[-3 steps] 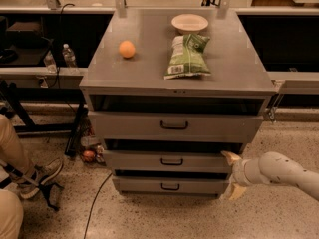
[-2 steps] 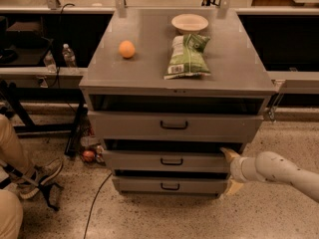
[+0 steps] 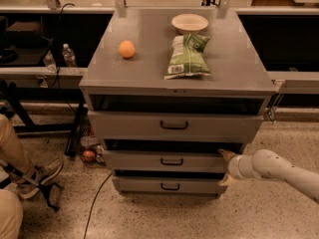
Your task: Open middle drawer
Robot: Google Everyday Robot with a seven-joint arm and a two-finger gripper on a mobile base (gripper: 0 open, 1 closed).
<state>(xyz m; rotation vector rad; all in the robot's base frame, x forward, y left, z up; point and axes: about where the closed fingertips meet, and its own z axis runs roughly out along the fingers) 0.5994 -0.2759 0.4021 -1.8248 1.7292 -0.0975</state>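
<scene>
The grey metal cabinet (image 3: 149,73) has three drawers. The middle drawer (image 3: 134,162) has a shallow wide front and a small black loop handle (image 3: 171,161). A dark gap shows above its front. My gripper (image 3: 225,167), on a white arm coming in from the right, is at the right end of the middle drawer's front. It is open, with one finger (image 3: 225,155) at the front's top edge and the other at its bottom edge. It is well to the right of the handle.
The taller top drawer (image 3: 129,126) and the lowest drawer (image 3: 144,185) sit above and below. An orange (image 3: 126,49), a green chip bag (image 3: 188,56) and a bowl (image 3: 189,22) lie on the cabinet. A person's leg and shoe (image 3: 42,176) are at the left, with a cable (image 3: 94,203) on the floor.
My gripper has shifted slightly left and down along the right end of the middle drawer's front. The drawers look unchanged.
</scene>
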